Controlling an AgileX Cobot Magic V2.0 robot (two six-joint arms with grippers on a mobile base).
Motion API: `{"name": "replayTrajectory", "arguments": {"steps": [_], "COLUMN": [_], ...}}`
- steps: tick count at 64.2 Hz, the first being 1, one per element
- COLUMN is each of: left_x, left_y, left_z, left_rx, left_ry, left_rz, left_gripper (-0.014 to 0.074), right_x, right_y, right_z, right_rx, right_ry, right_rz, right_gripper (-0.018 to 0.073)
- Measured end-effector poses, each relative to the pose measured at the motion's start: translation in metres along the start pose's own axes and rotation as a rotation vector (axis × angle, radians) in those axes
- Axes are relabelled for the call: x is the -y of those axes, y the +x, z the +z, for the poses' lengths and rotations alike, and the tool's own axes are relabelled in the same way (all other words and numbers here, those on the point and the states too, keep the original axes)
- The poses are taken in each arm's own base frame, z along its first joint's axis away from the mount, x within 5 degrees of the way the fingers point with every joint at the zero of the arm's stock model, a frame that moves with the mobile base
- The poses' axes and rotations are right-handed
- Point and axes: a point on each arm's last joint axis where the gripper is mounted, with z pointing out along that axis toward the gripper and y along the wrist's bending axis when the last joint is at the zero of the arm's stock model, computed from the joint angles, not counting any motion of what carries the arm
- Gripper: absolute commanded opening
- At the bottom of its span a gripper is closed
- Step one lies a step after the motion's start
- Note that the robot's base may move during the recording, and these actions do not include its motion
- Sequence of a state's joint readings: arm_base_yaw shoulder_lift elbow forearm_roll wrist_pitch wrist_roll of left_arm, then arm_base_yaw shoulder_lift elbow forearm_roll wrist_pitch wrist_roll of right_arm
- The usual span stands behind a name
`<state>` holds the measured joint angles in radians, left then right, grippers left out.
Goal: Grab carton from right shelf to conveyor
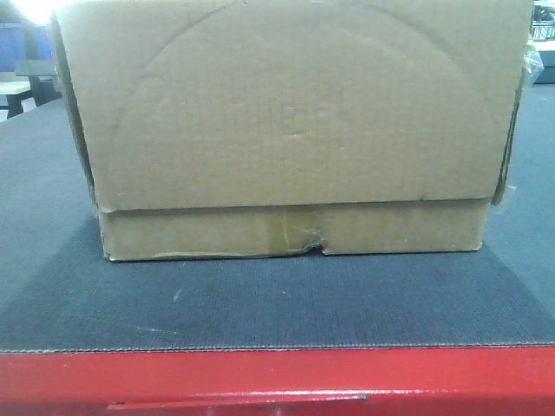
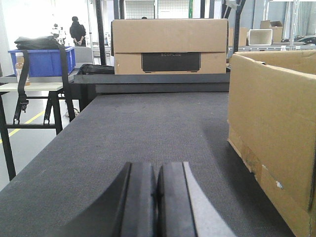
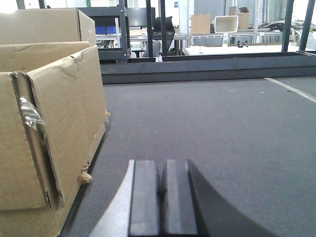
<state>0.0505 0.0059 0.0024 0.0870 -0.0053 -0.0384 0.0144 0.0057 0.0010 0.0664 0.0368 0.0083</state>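
The carton (image 1: 295,130), a large brown cardboard box with a taped, torn bottom seam and a faint arc on its side, rests on the conveyor's dark grey belt (image 1: 260,303), behind the red frame edge (image 1: 277,377). In the left wrist view the carton (image 2: 271,133) stands to the right of my left gripper (image 2: 158,170), which is shut, empty and apart from it. Seen from the right wrist, the carton (image 3: 49,123) is to the left of my right gripper (image 3: 162,168), also shut and holding nothing. The right shelf is out of view.
A second cardboard box (image 2: 169,45) sits on a dark stand at the belt's far end. A blue bin (image 2: 42,60) rests on a table at left, beside grey floor with a yellow line (image 2: 22,123). Racks and a white bin (image 3: 226,23) stand behind.
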Motion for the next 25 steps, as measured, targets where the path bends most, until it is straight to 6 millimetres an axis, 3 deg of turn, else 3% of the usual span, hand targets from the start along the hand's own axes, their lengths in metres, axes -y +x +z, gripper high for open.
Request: {"name": "replayTrajectory", "arguments": {"steps": [25], "left_x": [0.0], "left_y": [0.0], "left_z": [0.0], "left_rx": [0.0], "left_ry": [0.0], "left_rz": [0.0], "left_gripper": [0.0004], "right_x": [0.0], "right_y": [0.0], "right_z": [0.0], "right_rx": [0.0], "right_ry": [0.0], "right_rz": [0.0], "right_gripper": [-0.0069]}}
